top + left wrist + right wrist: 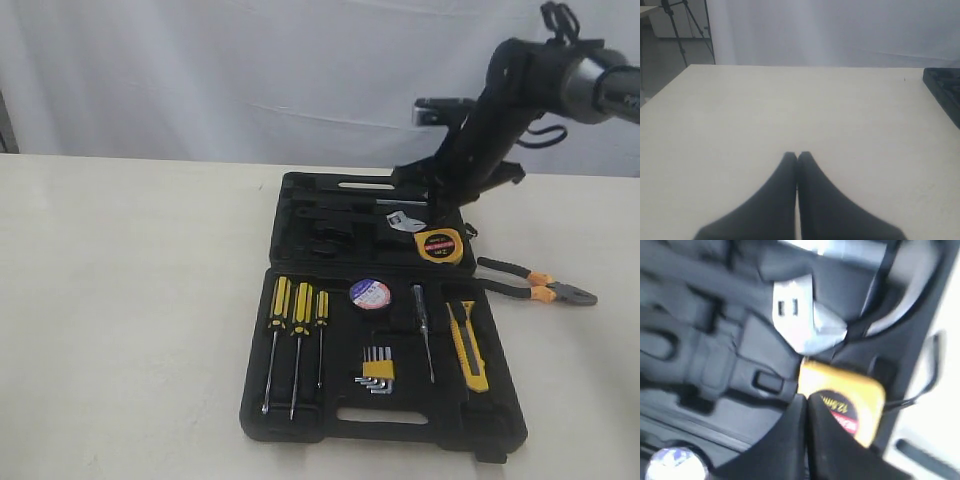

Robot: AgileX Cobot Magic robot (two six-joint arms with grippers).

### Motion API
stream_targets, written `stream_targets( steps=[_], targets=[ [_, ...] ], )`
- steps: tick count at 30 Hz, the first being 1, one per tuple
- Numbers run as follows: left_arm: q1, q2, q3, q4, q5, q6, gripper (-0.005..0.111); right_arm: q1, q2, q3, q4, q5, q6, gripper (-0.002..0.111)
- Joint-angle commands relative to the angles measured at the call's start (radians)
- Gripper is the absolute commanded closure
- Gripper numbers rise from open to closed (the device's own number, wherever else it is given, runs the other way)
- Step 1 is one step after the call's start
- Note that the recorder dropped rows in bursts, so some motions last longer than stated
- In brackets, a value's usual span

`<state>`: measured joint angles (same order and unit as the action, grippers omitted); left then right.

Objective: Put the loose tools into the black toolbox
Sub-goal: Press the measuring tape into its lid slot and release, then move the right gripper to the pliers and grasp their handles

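Note:
The black toolbox point(300, 425) lies open on the table, and its corner point(945, 87) shows in the left wrist view. The yellow tape measure point(440, 246) rests in the far half at the right. Black tape roll point(370, 294) and utility knife point(468, 345) sit in recesses of the near half. The pliers point(535, 285) lie on the table just right of the case. My right gripper point(806, 397) is shut on nothing, tips over the left edge of the tape measure point(855, 390). My left gripper point(797, 156) is shut and empty over bare table.
Three screwdrivers point(295, 320), a hex key set point(377, 368) and a thin tester point(422, 320) fill the near half. A silver wrench point(405, 222) lies in the far half beside the tape measure. A tripod point(675, 25) stands beyond the table's far corner.

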<state>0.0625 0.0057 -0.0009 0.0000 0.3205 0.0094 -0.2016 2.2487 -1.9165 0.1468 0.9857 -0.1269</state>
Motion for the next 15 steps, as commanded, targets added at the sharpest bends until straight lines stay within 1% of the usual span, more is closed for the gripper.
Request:
stream_targets(
  steps=[1,4,11,15],
  targets=[
    [-0.006,-0.006,0.001,0.000,-0.001,-0.002,0.107,-0.005,-0.049,-0.001,-0.065,-0.030,0.035,0.109],
    [-0.006,-0.006,0.001,0.000,-0.001,-0.002,0.107,-0.005,-0.020,-0.001,-0.078,-0.037,0.055,0.109],
    [-0.006,-0.006,0.001,0.000,-0.001,-0.002,0.107,-0.005,0.150,-0.001,-0.080,-0.016,0.058,0.109],
    [-0.006,-0.006,0.001,0.000,-0.001,-0.002,0.107,-0.005,0.144,-0.001,-0.078,-0.016,0.058,0.109]
  ],
)
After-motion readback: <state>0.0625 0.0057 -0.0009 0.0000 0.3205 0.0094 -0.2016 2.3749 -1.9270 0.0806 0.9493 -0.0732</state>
